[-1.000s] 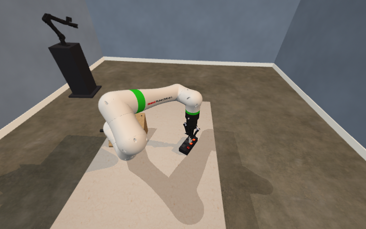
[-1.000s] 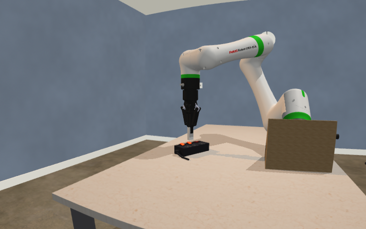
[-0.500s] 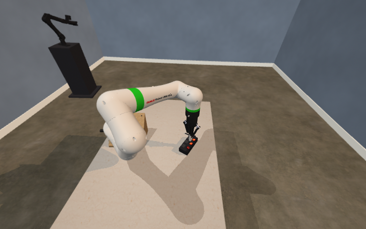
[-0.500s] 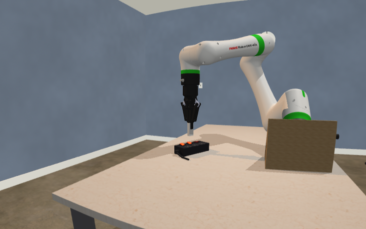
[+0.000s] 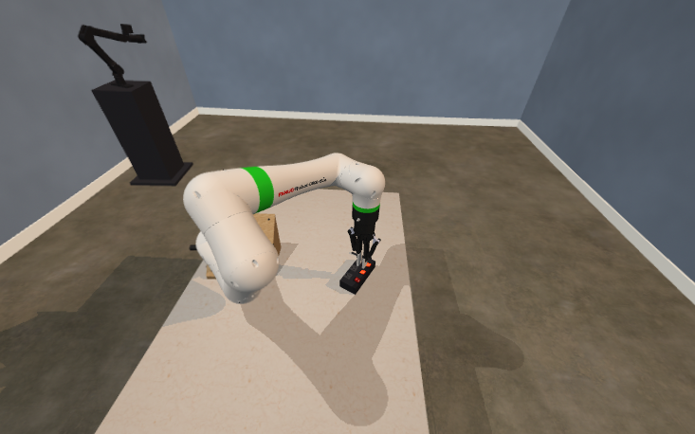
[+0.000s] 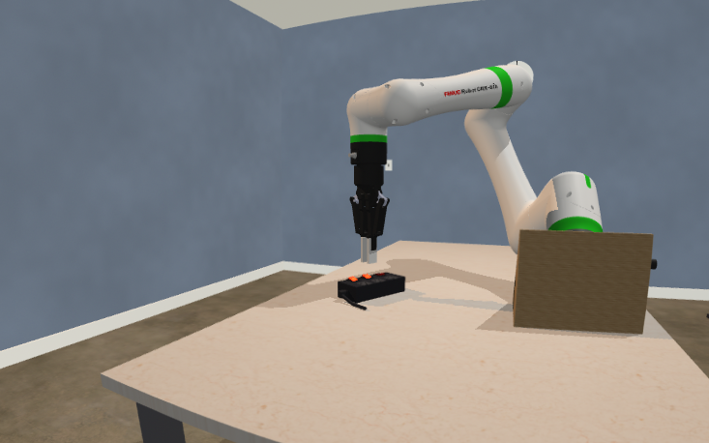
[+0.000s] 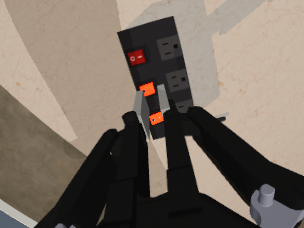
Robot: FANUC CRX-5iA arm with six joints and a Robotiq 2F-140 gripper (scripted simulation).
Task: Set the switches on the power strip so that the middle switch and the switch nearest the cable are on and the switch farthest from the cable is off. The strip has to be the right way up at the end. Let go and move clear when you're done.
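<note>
the power strip [image 6: 371,285] lies flat and right way up on the counter [image 6: 378,374], a little right of the middle of the exterior view, its cable [image 6: 354,302] leaving the end toward the lower left. in the wrist view it runs from upper centre down behind the fingers. it has three rocker switches in a row: the darker red one [image 7: 136,57] at the upper end looks off, while the middle switch [image 7: 147,89] and the lowest one [image 7: 156,120] look bright orange, lit, so probably on. which end holds the cable cannot be told from the wrist view; judging by the exterior view, the bright pair sit toward the cable end, so the wanted setting appears reached, with little left beyond backing away.

the pincer [image 6: 369,257] hangs just above the strip, apart from it, its fingers slightly parted and grasping nothing.

count: one arm, one pincer, one strip, three switches, three sockets, one brown box [image 6: 581,280] on the counter at right.
</note>
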